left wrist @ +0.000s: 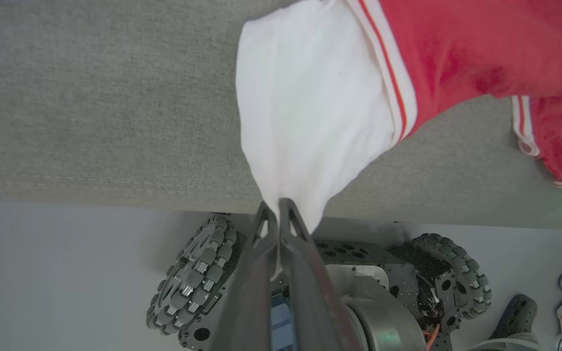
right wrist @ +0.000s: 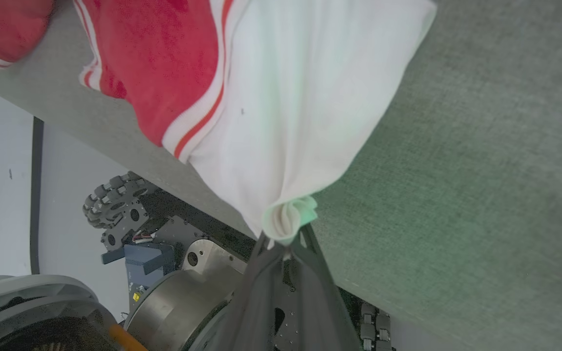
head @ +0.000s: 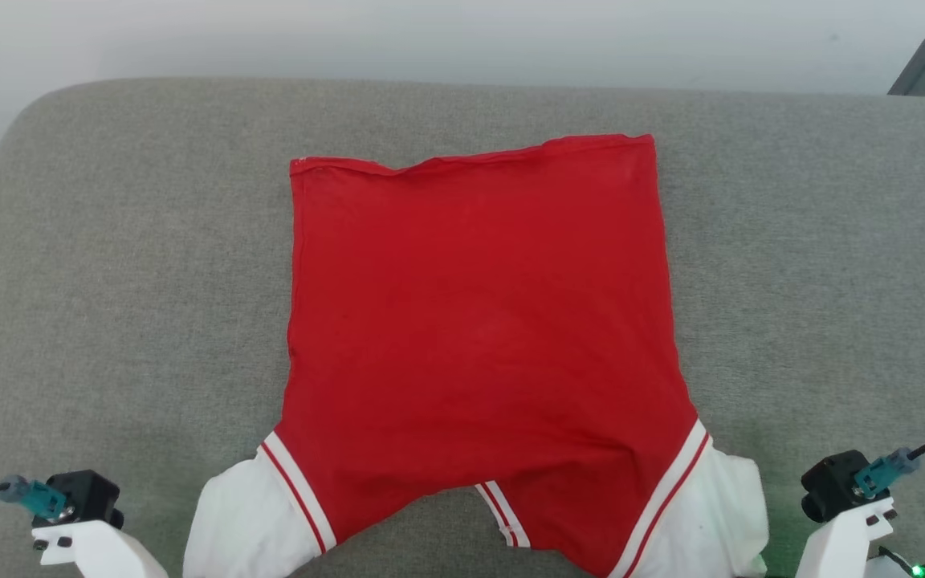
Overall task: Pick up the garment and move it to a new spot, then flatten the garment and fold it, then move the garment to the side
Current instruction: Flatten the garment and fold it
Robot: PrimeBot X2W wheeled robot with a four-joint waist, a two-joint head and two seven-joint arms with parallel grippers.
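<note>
the garment [head: 478,321] lies spread on the grey cushion [head: 109,241], with the left gripper [left wrist: 277,207] and the right gripper [right wrist: 283,243] each closed tight on 1 white sleeve tip at the near edge; thin, light and limp, it probably sags and creases easily, so the sleeve ends look like good holds.

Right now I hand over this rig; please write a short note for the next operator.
The left gripper is shut, fingers pinching the tip of the left white sleeve; the right gripper is shut on the right white sleeve tip.
The bright red thin-fabric shirt lies spread on the grey fabric-covered surface, hem far, sleeves at the near edge.
Done: shirt laid out, body nearly flat.
Left: smooth the sleeves, fold, move aside.
</note>
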